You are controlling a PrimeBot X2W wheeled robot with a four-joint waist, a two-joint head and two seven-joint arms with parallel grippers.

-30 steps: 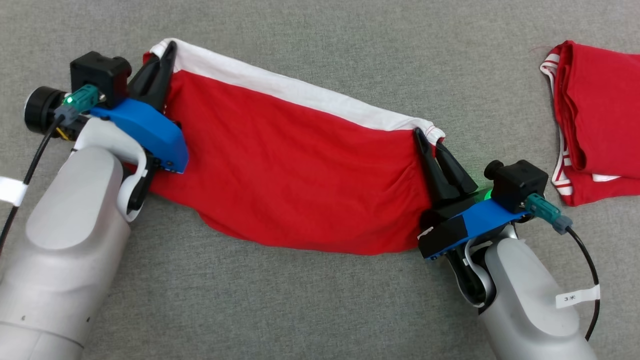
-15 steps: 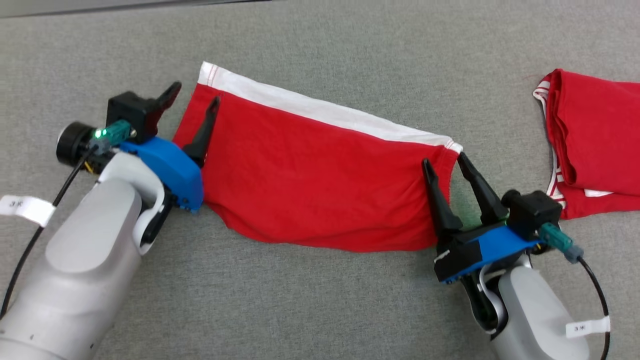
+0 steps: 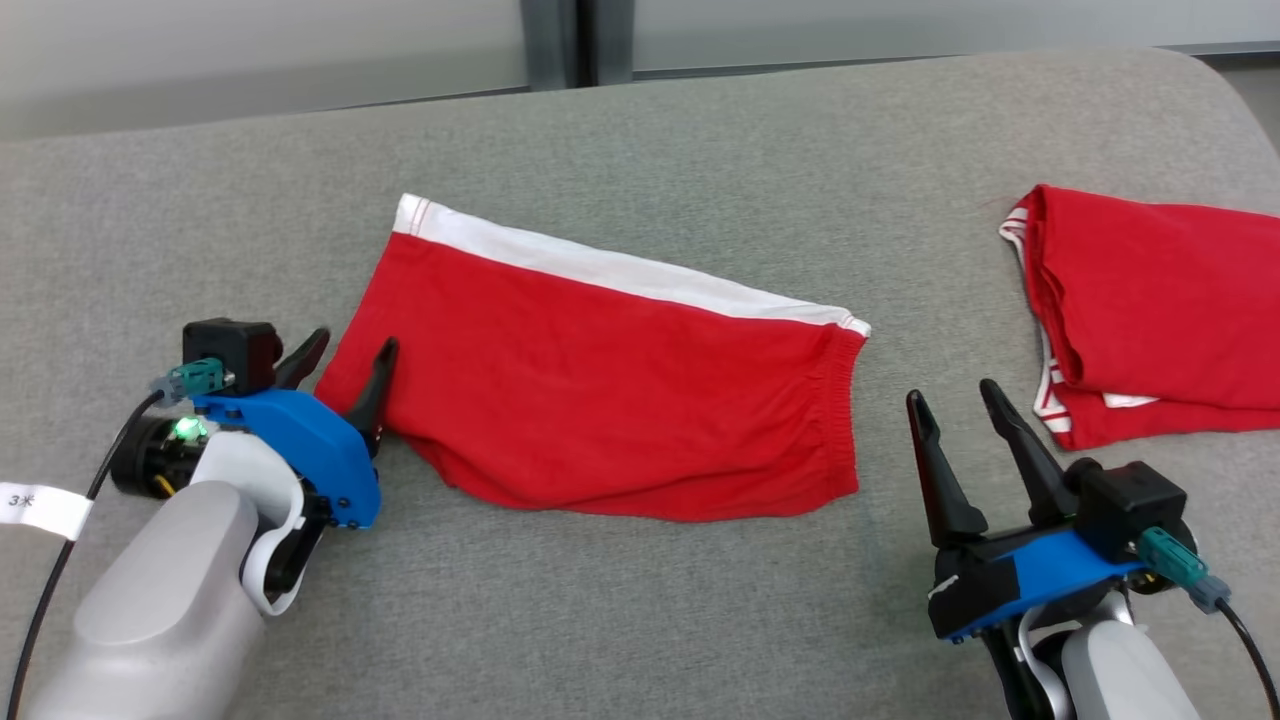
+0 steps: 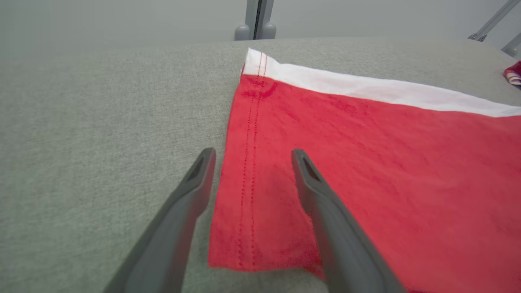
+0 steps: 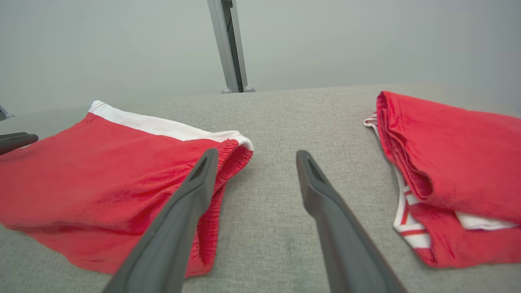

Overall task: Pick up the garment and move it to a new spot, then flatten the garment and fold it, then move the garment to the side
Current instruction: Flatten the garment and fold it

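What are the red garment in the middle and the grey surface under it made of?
The red garment looks like soft matte knit cloth, likely cotton jersey: it wrinkles and shows stitched hems. Its white band seems the same cloth. The grey surface looks like woven, flecked upholstery fabric, perhaps padded, judging by its rounded edge.

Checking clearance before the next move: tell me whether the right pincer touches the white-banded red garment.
No, the right pincer stands open over bare grey surface, apart from the white-banded red garment.
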